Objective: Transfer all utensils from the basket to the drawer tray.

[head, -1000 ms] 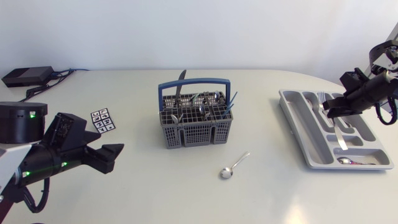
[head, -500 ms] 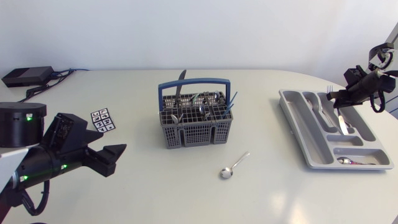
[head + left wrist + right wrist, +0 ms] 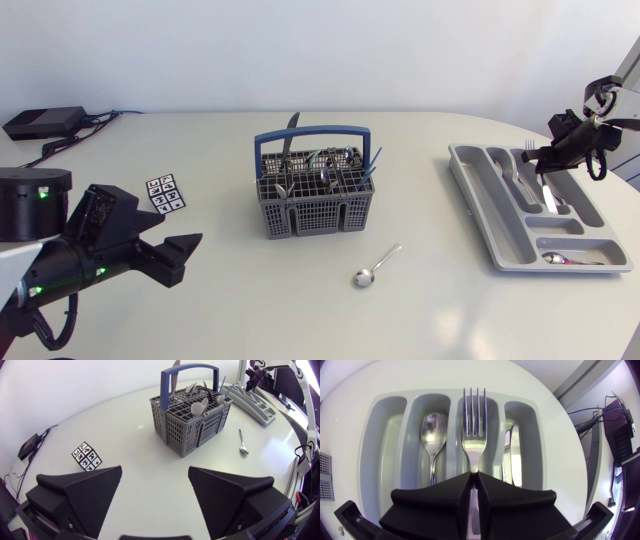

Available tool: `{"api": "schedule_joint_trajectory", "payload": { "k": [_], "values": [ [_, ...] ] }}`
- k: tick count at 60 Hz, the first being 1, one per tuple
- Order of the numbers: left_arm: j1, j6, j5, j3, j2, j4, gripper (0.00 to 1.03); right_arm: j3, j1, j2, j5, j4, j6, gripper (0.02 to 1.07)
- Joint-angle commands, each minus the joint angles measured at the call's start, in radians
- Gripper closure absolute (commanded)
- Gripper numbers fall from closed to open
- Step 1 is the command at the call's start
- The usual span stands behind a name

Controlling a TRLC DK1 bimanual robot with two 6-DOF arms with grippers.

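- Head view: the right gripper (image 3: 537,158) hangs over the drawer tray (image 3: 470,200), likely to line its load up with a slot. The left gripper (image 3: 182,255) is held above the table, well apart from the basket (image 3: 315,205), where upright utensils (image 3: 325,165) remain. A loose spoon (image 3: 374,267) lies on the table (image 3: 250,310) near the basket.
- Left wrist view: the left fingers are spread wide with nothing between them, and the basket is ahead.
- Right wrist view: shows what the head view hides. The fingers are pinched on the handle of a fork (image 3: 474,430), its tines along one compartment. A tray spoon (image 3: 433,435) lies in the compartment beside it.
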Motion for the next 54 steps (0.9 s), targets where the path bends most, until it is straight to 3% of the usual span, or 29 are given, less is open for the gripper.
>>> {"api": "schedule_joint_trajectory", "payload": {
  "k": [1, 3, 7, 13, 17, 20, 25, 39, 50, 54],
  "values": [
    [-0.011, 0.000, -0.009, -0.031, -0.009, -0.005, 0.10, -0.024, 0.009, 0.028, 0.017, 0.026, -0.011, 0.95],
    [-0.011, 0.000, -0.009, -0.033, -0.012, -0.005, 0.10, -0.032, 0.009, 0.026, 0.020, 0.033, -0.011, 0.94],
    [-0.011, 0.000, -0.010, -0.036, -0.015, -0.005, 0.10, -0.050, 0.009, 0.014, 0.017, 0.036, -0.011, 0.80],
    [-0.011, 0.002, -0.010, -0.037, -0.018, -0.003, 0.10, -0.100, 0.008, -0.034, 0.002, 0.044, -0.015, 0.43],
    [-0.012, 0.002, -0.010, -0.037, -0.020, -0.003, 0.10, -0.130, 0.006, -0.069, -0.008, 0.041, -0.018, 0.23],
    [-0.012, 0.002, -0.010, -0.037, -0.020, -0.001, 0.10, -0.167, 0.008, -0.111, -0.038, 0.041, -0.031, 0.13],
    [-0.012, -0.002, -0.010, -0.034, -0.020, 0.002, 0.10, -0.230, 0.017, -0.175, -0.087, 0.027, -0.054, 0.08],
    [-0.015, -0.002, -0.010, -0.031, -0.018, 0.011, 0.10, -0.517, 0.095, -0.462, -0.316, 0.004, -0.233, 0.08],
    [-0.015, 0.000, -0.010, -0.036, -0.018, 0.011, 0.10, -0.748, 0.239, -0.632, -0.324, 0.055, -0.356, 0.08],
    [-0.015, 0.000, -0.010, -0.037, -0.018, 0.011, 0.10, -0.831, 0.308, -0.678, -0.347, 0.081, -0.535, 0.08]
  ]
}}
